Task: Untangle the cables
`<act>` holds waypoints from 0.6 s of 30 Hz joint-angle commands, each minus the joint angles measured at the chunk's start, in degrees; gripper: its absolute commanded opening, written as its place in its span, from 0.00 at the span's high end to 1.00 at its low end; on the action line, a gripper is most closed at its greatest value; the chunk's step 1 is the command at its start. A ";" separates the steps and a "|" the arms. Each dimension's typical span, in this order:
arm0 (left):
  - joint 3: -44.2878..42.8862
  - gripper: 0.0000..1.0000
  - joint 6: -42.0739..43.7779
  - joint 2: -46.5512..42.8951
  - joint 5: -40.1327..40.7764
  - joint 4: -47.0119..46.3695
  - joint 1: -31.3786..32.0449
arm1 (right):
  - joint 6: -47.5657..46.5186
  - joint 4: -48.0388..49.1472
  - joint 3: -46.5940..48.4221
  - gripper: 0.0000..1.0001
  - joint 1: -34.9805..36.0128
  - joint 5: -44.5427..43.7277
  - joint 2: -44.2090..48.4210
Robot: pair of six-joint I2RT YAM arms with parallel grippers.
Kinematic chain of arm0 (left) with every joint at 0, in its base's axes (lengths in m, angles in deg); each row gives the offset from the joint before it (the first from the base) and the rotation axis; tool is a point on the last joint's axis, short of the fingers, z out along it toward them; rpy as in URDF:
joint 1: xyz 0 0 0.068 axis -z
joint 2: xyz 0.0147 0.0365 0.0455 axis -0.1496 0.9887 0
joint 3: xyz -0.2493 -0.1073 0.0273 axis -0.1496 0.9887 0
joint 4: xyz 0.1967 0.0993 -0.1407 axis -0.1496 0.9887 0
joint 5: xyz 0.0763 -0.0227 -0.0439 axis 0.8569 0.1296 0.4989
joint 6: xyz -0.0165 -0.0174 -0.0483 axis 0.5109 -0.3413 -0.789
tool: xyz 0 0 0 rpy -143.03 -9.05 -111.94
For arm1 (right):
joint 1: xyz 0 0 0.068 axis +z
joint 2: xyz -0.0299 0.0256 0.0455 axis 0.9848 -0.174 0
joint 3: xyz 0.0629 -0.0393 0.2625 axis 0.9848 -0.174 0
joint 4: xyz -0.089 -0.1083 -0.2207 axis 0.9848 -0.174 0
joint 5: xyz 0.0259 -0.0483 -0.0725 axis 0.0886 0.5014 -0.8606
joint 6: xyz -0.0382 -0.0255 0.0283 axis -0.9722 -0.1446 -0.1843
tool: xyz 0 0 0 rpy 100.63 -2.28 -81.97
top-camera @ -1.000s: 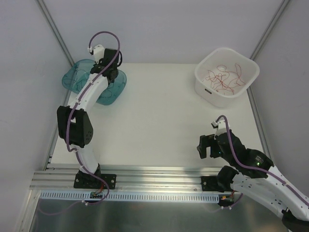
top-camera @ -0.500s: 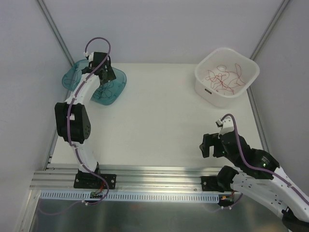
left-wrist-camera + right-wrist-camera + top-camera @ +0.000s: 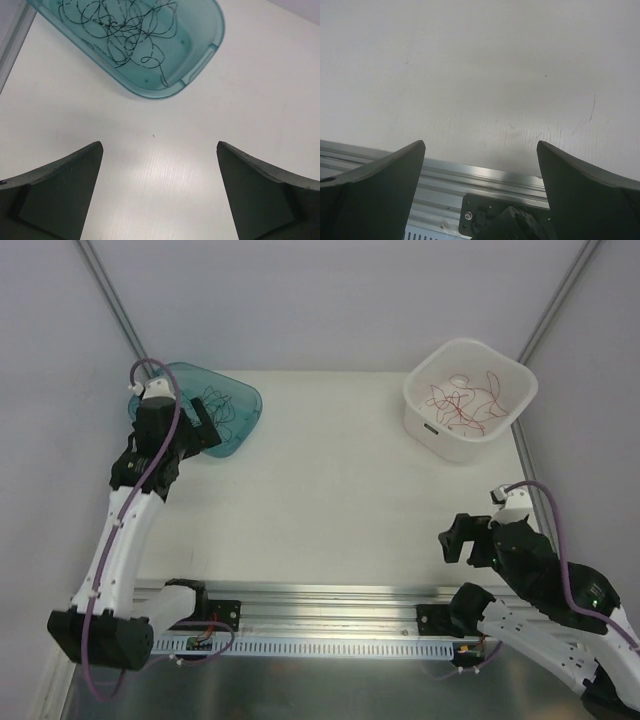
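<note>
A flat white table [image 3: 330,480] is seen from above. At its far right corner a square white plastic tub [image 3: 440,440] is set. At the far left, well apart from it, a shallow oval tray of translucent teal plastic [image 3: 212,45] is laid, its long axis running roughly across the table. The left gripper [image 3: 160,146] is held just on the near side of that tray, its jaws spread wide with nothing between them. The right gripper [image 3: 480,145] is likewise spread and empty, high over the table's near edge by the aluminium rail [image 3: 485,182] and well short of the tub. Thin curly black wire strands [image 3: 127,30] are gathered loosely inside the tray, directly ahead of the left gripper, which is much the nearer to them. Thin red wire strands [image 3: 465,400] are spread in the tub. The sorting by colour is judged finished or nearly so. Any further pick of black strands would best be made by reaching forward with the left arm.
</note>
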State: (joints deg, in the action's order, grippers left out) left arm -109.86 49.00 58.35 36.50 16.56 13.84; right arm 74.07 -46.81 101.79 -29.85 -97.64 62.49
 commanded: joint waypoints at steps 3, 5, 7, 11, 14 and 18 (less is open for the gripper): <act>7.22 0.01 2.01 -19.79 -6.25 5.91 0.13 | 2.05 -6.03 5.41 0.00 0.06 -6.55 4.23; 9.16 0.01 2.80 -28.49 -6.43 7.58 0.13 | 3.10 -7.09 6.46 0.00 0.06 -7.70 5.73; 11.43 0.01 2.81 -37.25 -4.77 10.31 0.13 | 3.02 -6.66 6.38 0.00 -0.03 -7.79 8.80; 14.70 0.01 0.62 -49.42 0.31 15.31 1.26 | 3.54 -7.00 6.20 0.00 0.06 -7.70 12.94; 17.16 0.01 -1.50 -57.15 3.23 17.26 2.06 | 4.42 -7.27 5.85 0.00 0.06 -8.05 15.92; 18.39 0.01 -2.47 -66.90 6.92 17.52 2.06 | 5.30 -7.62 5.50 0.00 -0.03 -8.58 19.18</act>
State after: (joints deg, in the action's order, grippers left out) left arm -92.09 48.06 -3.53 38.60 32.58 15.76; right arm 78.00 -53.30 106.73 -29.85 -104.55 79.72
